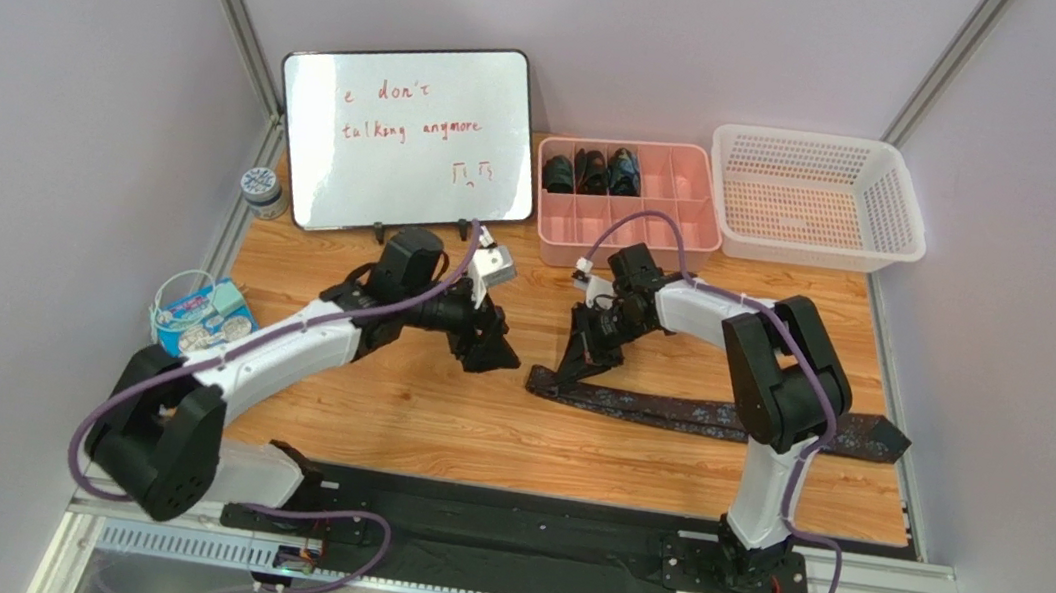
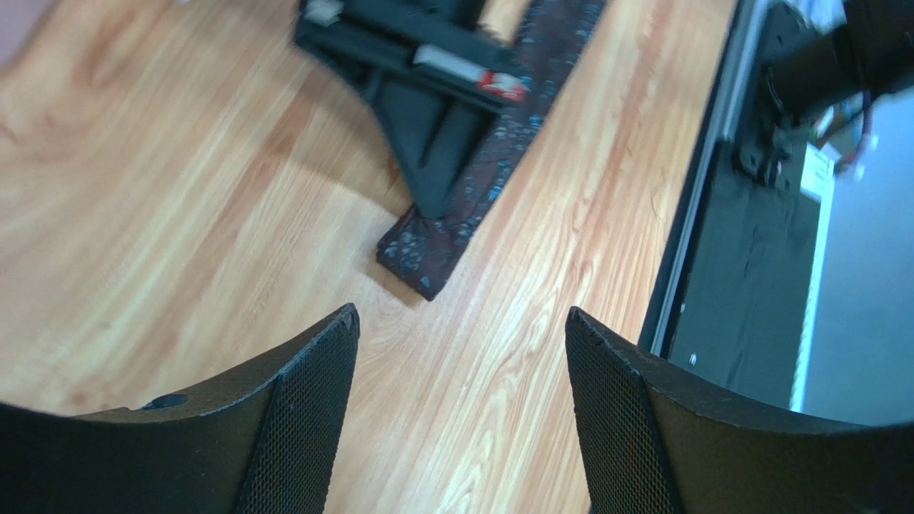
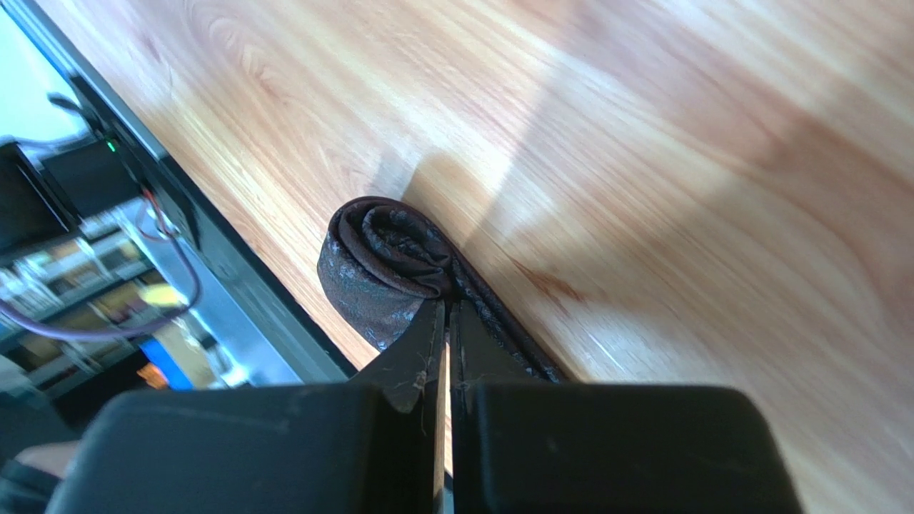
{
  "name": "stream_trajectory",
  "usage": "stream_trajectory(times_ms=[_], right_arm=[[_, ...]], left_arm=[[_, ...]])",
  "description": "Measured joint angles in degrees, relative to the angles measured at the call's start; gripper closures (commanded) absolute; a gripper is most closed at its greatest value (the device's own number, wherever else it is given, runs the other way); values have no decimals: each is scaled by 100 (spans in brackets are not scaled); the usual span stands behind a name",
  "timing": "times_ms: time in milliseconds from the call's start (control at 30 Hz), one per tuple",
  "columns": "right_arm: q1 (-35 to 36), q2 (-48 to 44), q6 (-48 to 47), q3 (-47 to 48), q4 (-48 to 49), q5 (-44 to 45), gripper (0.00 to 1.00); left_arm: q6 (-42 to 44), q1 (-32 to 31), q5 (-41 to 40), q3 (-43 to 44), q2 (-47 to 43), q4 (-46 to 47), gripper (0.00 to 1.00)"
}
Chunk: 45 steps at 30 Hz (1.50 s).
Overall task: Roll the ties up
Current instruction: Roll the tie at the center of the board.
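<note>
A long, dark necktie of speckled fabric [image 1: 657, 408] lies flat across the right half of the light wooden table [image 1: 472, 434]. Its wider end reaches the table's right edge and its narrow end sits near the middle. The right wrist view shows that narrow end turned over into a small loose coil [image 3: 376, 257]. The black right fingers [image 3: 413, 359] are clenched on the fabric just behind the coil, tips pressed together with the tie between them. From above, the white-and-black right arm [image 1: 775, 372] arches over the middle of the strip.

The black left fingers [image 2: 306, 412] stand released, wide apart and holding nothing. Between them the left wrist view shows bare wood and, beyond it, the tie's speckled end [image 2: 435, 246]. In the top view they hover [image 1: 490, 350] just left of the tie's tip, not touching it.

At the back of the table a pink plastic divided tray [image 1: 648, 236] holds three small dark rolled ties [image 1: 592, 172], side by side in its rear row toward the left. A white perforated plastic basket [image 1: 905, 207] stands just right of the tray. A white dry-erase board with red handwriting [image 1: 408, 131] leans at the back left, with a small round jar [image 1: 260, 188] by its lower left corner. A blue packet [image 1: 202, 317] lies at the table's left edge.
</note>
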Motion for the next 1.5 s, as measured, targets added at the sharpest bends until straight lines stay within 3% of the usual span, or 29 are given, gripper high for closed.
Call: stream_trajectory(times_ms=[167,300,600,967,1067,1300,1500], right_arm=[[136,157,-734,326,-380,-92,100],[170,184,-1471,398,-841,-251,100],[168,192,-2498,328,-1532,-468,100],[168,192,-2789,328,-1711,-461,100],[170,192,-2806,328,-1711,-461,100],[168,245,-2822,343,-1729,-459,100],[157,243,-2844,468,-1825,-380,100]], left_arm=[[708,-236,133,-970,-927,619,23],[772,-667,-50,-1690,-929,1287,23],[765,-1834,-881,-2070,37,3178,24],[903,-1987,-1394,-1910,1604,4253,23],[964,-2087,-1414,-1843,1753,4454,28],[1165,-2299,-1648,-1644,2076,4693,58],[1427,-2380,-1843,-1576,2085,4507,65]])
